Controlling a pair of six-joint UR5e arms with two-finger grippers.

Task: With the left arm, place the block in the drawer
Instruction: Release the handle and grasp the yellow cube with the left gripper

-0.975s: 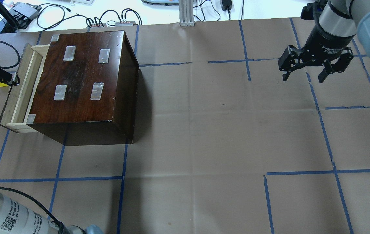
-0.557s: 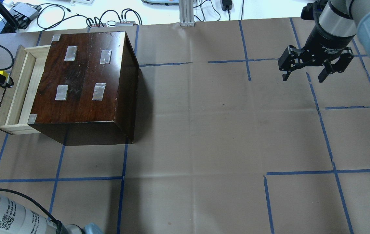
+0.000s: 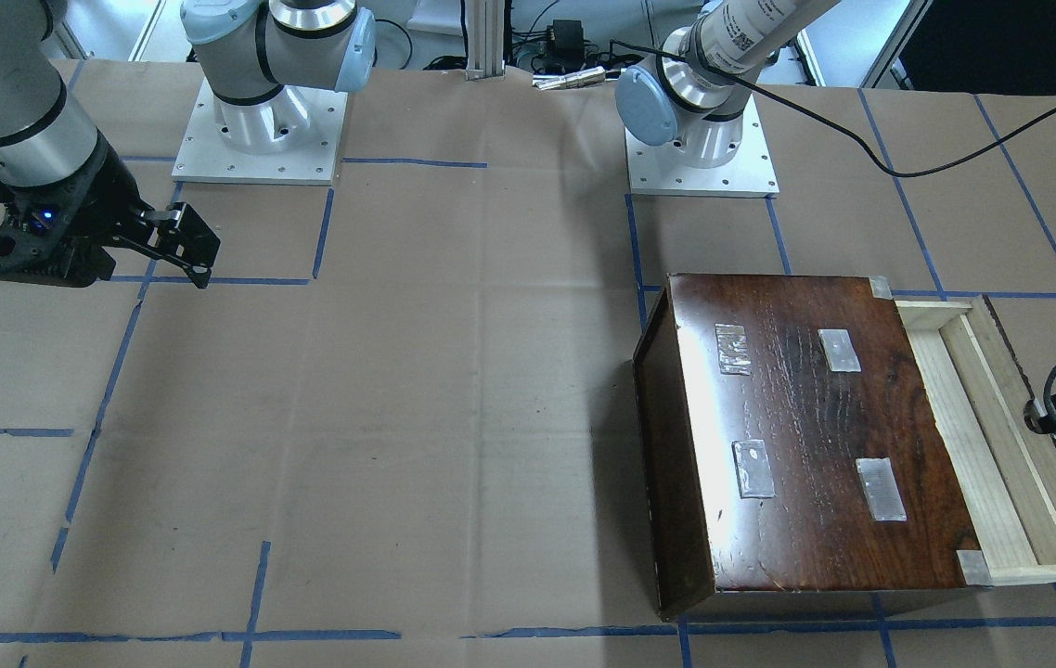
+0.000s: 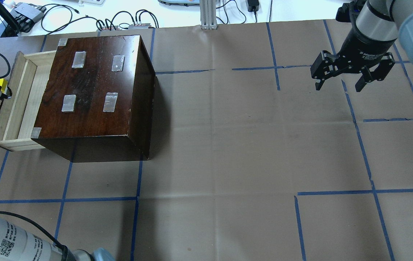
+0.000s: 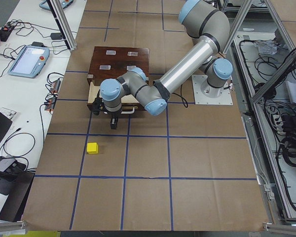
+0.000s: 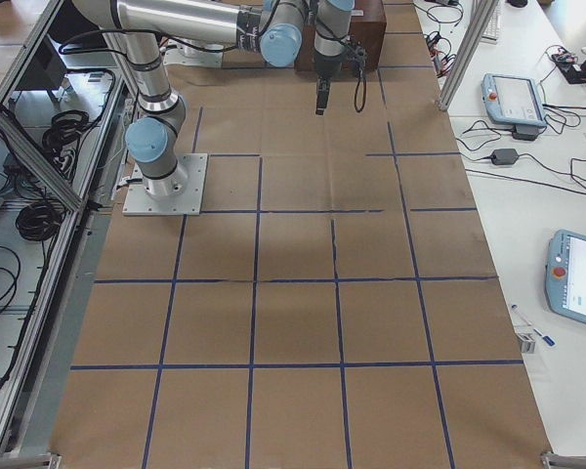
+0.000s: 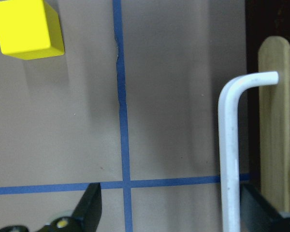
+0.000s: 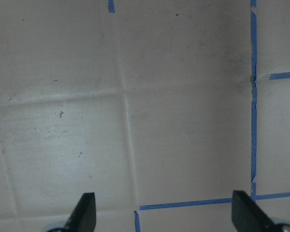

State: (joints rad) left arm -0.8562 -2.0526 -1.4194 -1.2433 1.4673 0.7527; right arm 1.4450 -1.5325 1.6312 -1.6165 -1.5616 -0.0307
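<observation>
Nearest the desk's left end edge, the block point(image 5: 92, 148) sits on the bare paper, touched by no finger and apart from the drawer. Just inward of it hangs the left gripper point(image 7: 170, 205), on the left arm point(image 5: 187, 66), its jaws spread wide and gripping nothing. The white handle point(image 7: 229, 154) of the drawer point(image 4: 28, 98) stands between the jaws, close to one finger, so the hand is released but not clear of the hardware. The drawer is pulled part-way out toward the left end edge. It shows a narrow strip of pale floor between its dark front and the box point(image 4: 90, 83), which stands toward the far-left corner. Over by the far-right corner the right gripper point(image 4: 338, 86) hovers above the paper, jaws apart and empty.

By my reading, the pick is not yet begun. The first hazard is the handle: a sideways move before backing off would hook it and drag the drawer shut or slew the box. The loose cable point(image 3: 899, 173) runs to the hand and loops close to the drawer front, where it could snag. The cube is small, so a pinch taken off-square may twist it loose. And the open strip is narrow: a release too near the box would likely leave the cube on the rim or lid, not inside
</observation>
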